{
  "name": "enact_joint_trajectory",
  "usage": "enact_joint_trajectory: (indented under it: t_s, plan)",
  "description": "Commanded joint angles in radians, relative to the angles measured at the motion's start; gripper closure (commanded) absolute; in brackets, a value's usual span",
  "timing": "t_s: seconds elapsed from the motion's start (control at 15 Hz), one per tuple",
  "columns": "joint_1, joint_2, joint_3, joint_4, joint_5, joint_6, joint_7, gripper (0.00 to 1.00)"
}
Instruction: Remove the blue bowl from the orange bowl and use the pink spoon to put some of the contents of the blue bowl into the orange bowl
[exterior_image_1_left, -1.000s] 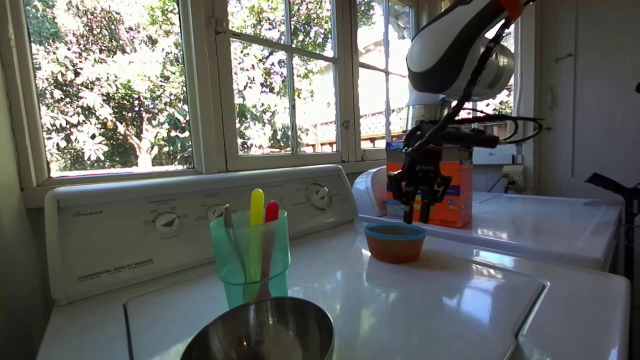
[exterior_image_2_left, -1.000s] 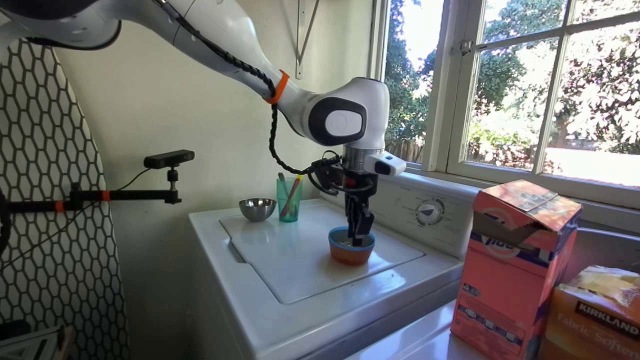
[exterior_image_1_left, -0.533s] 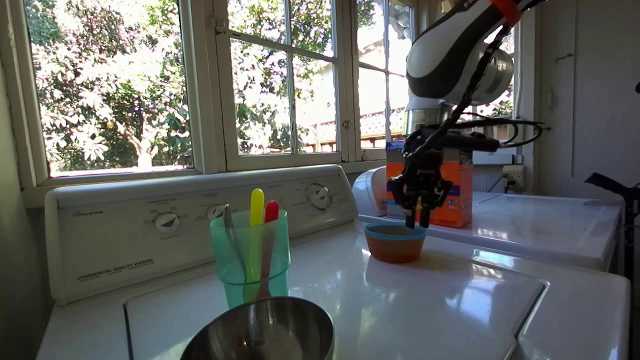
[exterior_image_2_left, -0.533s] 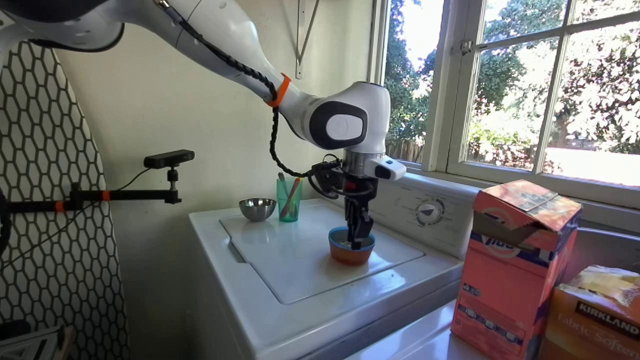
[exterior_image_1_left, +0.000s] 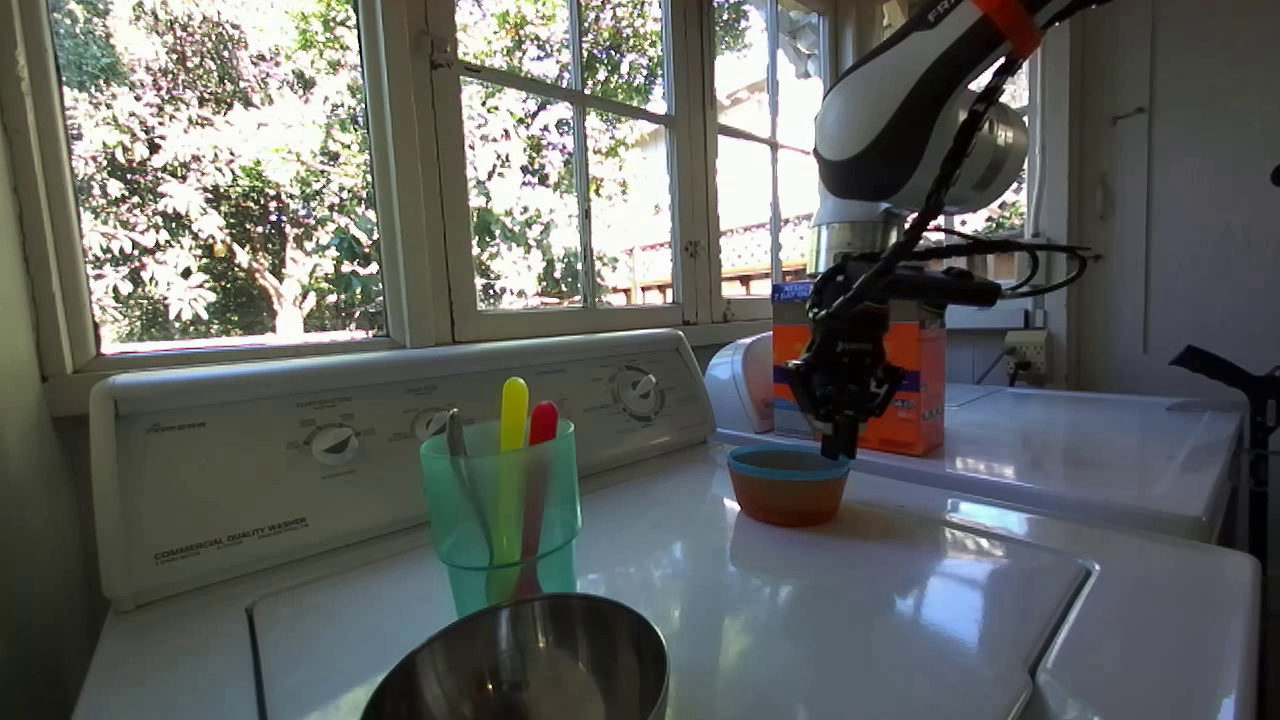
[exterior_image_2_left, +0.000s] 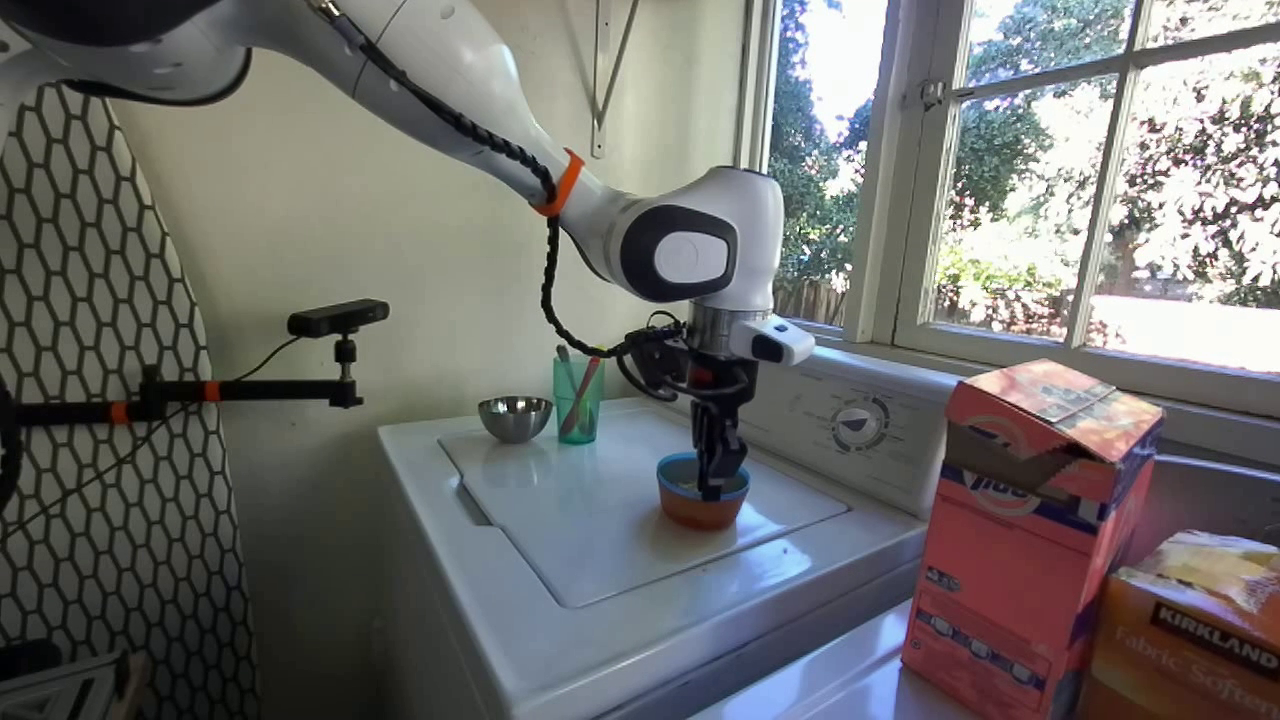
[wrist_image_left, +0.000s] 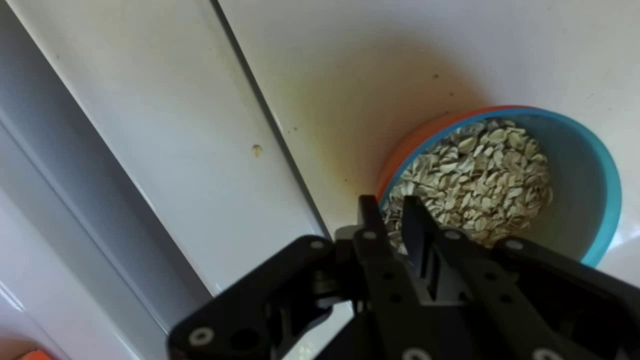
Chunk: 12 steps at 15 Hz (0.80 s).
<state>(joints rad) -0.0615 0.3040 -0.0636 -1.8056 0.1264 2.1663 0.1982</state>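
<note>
The blue bowl (wrist_image_left: 606, 170) sits nested in the orange bowl (exterior_image_1_left: 788, 502) on the washer lid; its rim shows in both exterior views (exterior_image_2_left: 672, 472). It holds pale oat flakes (wrist_image_left: 485, 175). My gripper (wrist_image_left: 390, 202) points down at the rim; it also shows in both exterior views (exterior_image_1_left: 840, 455) (exterior_image_2_left: 712, 494). Its fingers stand a narrow gap apart, straddling the rim: one outside, close against it, the other inside over the oats. The pink spoon (exterior_image_1_left: 543, 425) stands in the green cup (exterior_image_1_left: 465, 580); it also shows in an exterior view (exterior_image_2_left: 580, 395).
The cup also holds a yellow utensil (exterior_image_1_left: 513, 410) and a grey utensil (exterior_image_1_left: 456, 435). A steel bowl (exterior_image_2_left: 515, 420) stands beside the cup. A control panel (exterior_image_1_left: 250, 480) runs along the washer's back. An orange-red box (exterior_image_2_left: 1000, 560) and a Kirkland box (exterior_image_2_left: 1190, 640) stand on the neighbouring machine.
My gripper has lowered to the bowl's rim. Its fingers have drawn closer together. The nested bowls have shifted very slightly.
</note>
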Motion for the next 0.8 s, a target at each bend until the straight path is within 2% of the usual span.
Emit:
enact_joint_trajectory:
  t_s: [0.0,0.13,0.2,0.73]
  plan:
    - [0.001,0.013,-0.003,0.014,0.005,-0.029,0.017,0.88]
    - [0.001,0.015,-0.003,0.015,0.005,-0.03,0.019,0.9]
    - [0.001,0.016,-0.003,0.015,0.004,-0.031,0.02,0.98]
    - [-0.002,-0.009,0.007,0.008,0.022,-0.023,-0.004,0.99]
